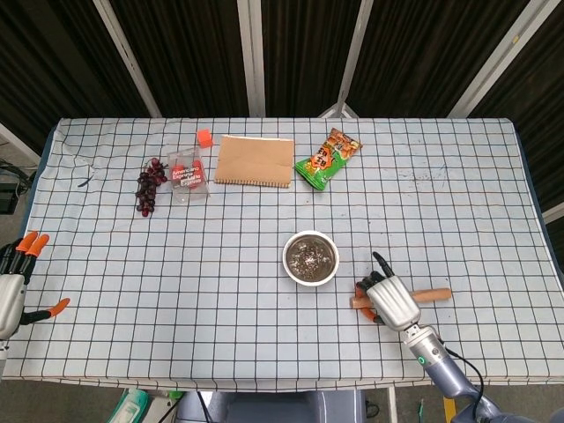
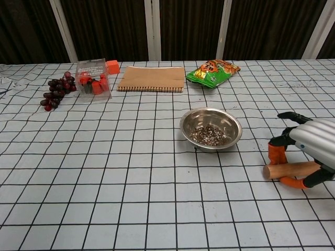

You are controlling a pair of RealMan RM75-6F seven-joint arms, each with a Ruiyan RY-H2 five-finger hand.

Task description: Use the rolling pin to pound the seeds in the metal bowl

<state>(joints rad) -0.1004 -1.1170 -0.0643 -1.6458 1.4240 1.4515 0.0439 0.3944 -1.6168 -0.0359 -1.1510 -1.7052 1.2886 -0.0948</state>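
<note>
The right hand [image 2: 309, 151] curls over the brown wooden rolling pin [image 2: 290, 170], fingers closing around it on the table; the pin's long axis runs sideways; the round metal bowl of seeds [image 2: 210, 128] sits leftward, near.

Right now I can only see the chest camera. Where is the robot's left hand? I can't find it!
Observer: The head view shows the left hand by the table's near left edge, fingers spread, holding nothing.
Operator: Does the rolling pin poke out past the right hand? The hand hides that part for me.
Observer: Yes. From above, the rolling pin sticks out on the far side of the right hand, pointing away from the metal bowl.
</note>
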